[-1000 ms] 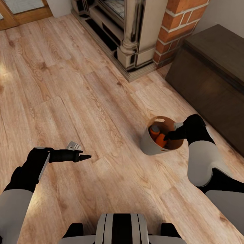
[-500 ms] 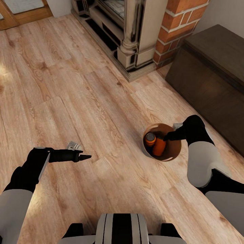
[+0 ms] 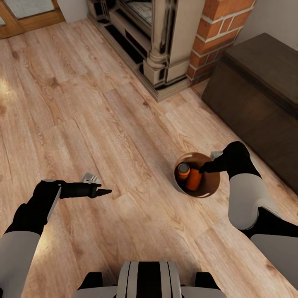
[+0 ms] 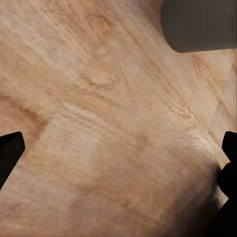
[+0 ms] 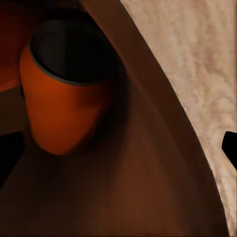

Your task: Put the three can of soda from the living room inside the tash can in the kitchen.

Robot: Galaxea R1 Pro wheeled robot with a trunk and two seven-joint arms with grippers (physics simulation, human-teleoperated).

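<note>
The trash can (image 3: 209, 191) stands upright on the wooden floor, grey outside (image 3: 175, 183) and brown inside (image 5: 148, 173). Two orange soda cans (image 3: 183, 170) (image 3: 193, 179) lie inside it; one of them (image 5: 59, 98) fills much of the right wrist view. The dark blue can is hidden. My right gripper (image 3: 203, 168) is open at the bin's rim, one finger inside the wall and one outside. My left gripper (image 3: 102, 191) hangs open over bare floor, well to the bin's left.
A red-brick fireplace (image 3: 215, 25) with a pale stone surround (image 3: 161, 62) stands ahead. A dark low cabinet (image 3: 256, 91) runs along the right, close behind the bin. A grey rounded shape (image 4: 197, 24) sits at the edge of the left wrist view. Wooden floor (image 3: 82, 107) spreads out to the left.
A second ago the bin hung tilted, showing its grey side; it now sits upright and slightly lower. The right gripper stays at its rim. The left arm has not moved.
</note>
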